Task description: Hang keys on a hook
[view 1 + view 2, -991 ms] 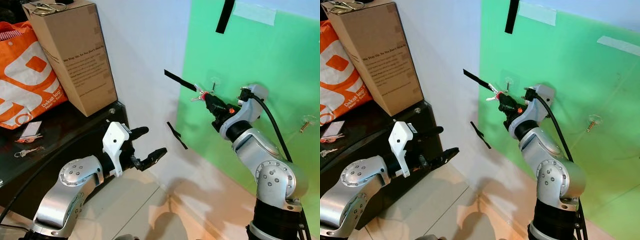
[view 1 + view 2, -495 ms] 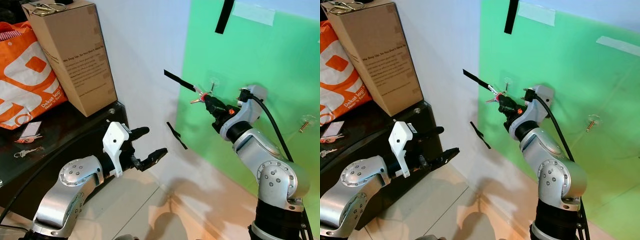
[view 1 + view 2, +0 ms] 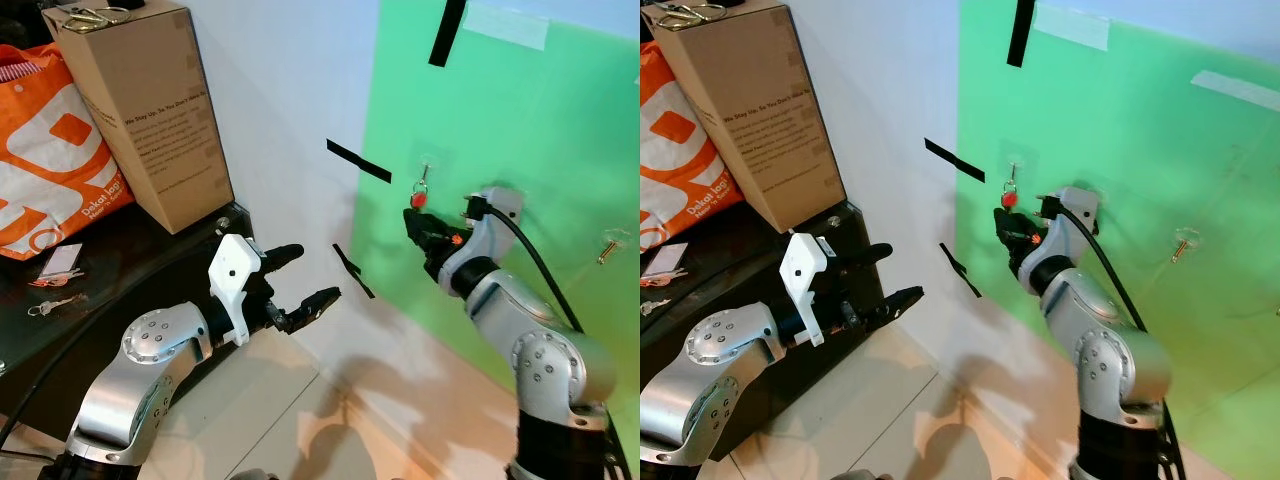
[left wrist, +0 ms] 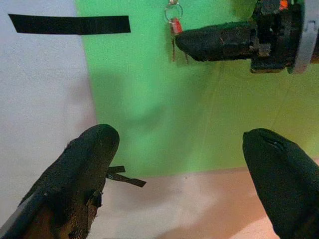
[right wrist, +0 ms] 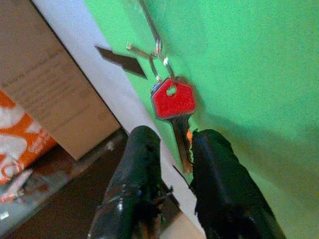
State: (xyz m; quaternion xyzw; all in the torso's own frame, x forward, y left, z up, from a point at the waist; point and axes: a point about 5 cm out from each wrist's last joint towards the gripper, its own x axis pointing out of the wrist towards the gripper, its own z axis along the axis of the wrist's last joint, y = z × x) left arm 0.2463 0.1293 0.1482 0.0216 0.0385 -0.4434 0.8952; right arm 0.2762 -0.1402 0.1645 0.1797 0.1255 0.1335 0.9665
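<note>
Right wrist view: a red-headed key point(image 5: 173, 101) hangs by its ring from a small metal hook point(image 5: 149, 31) on a green wall panel point(image 5: 249, 59). The key's blade points down into the narrow gap between the right gripper's point(image 5: 175, 149) two black fingers, which stand only slightly apart. Whether they pinch the blade or merely flank it cannot be told.

From the head camera, the right arm reaches to the panel just below the hook, with the key dangling above its fingertips. The left gripper point(image 3: 300, 280) hovers wide open and empty, well apart from the wall, beside a dark surface point(image 3: 120, 250) carrying a cardboard box point(image 3: 140, 110) and an orange bag point(image 3: 50, 150).

The ring appears seated on the hook, so the task looks nearly complete. To finish well, the right gripper should spread its fingers fully, then draw straight down and away from the wall, avoiding any upward or sideways drag that could lift the ring off.
</note>
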